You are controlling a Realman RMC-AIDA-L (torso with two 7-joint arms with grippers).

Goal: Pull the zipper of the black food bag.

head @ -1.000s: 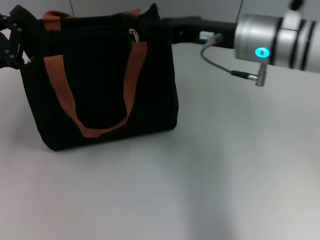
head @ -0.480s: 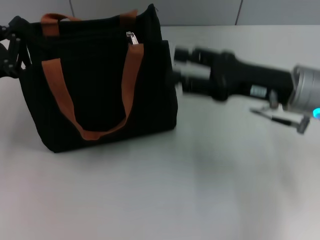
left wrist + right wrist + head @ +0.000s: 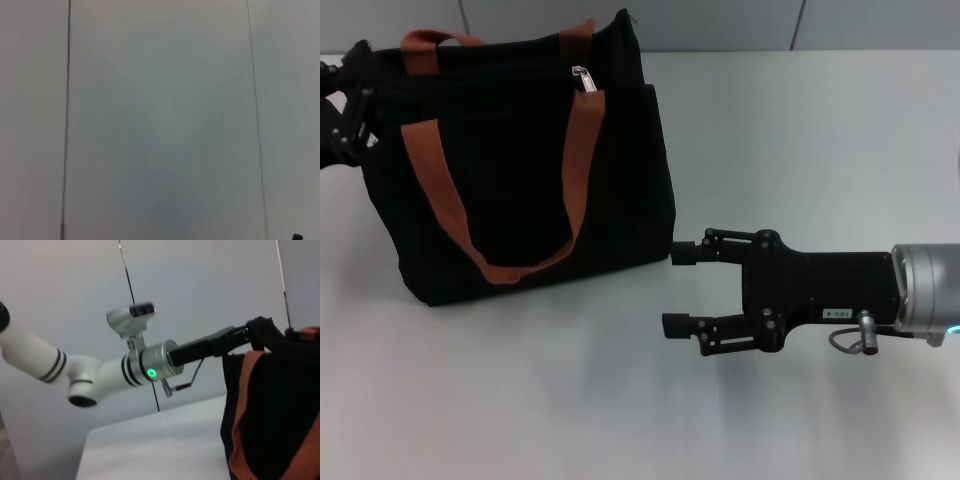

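Note:
The black food bag [image 3: 520, 170] stands upright on the table at the left, with rust-orange handles [image 3: 435, 190]. The silver zipper pull [image 3: 585, 78] sits on the top edge, toward the bag's right end. My left gripper [image 3: 356, 78] is at the bag's left end, shut on the top corner fabric; the right wrist view shows it [image 3: 247, 335] pinching the bag [image 3: 280, 405]. My right gripper [image 3: 670, 290] is open and empty, low over the table just in front of the bag's right lower corner, jaws pointing left.
The grey table [image 3: 800, 130] stretches to the right of and in front of the bag. A grey panelled wall [image 3: 720, 25] runs behind it. The left wrist view shows only the plain grey wall [image 3: 160, 120].
My right arm has swung from the bag's right end down to the table in front of the bag's right corner. The bag and left gripper have stayed put.

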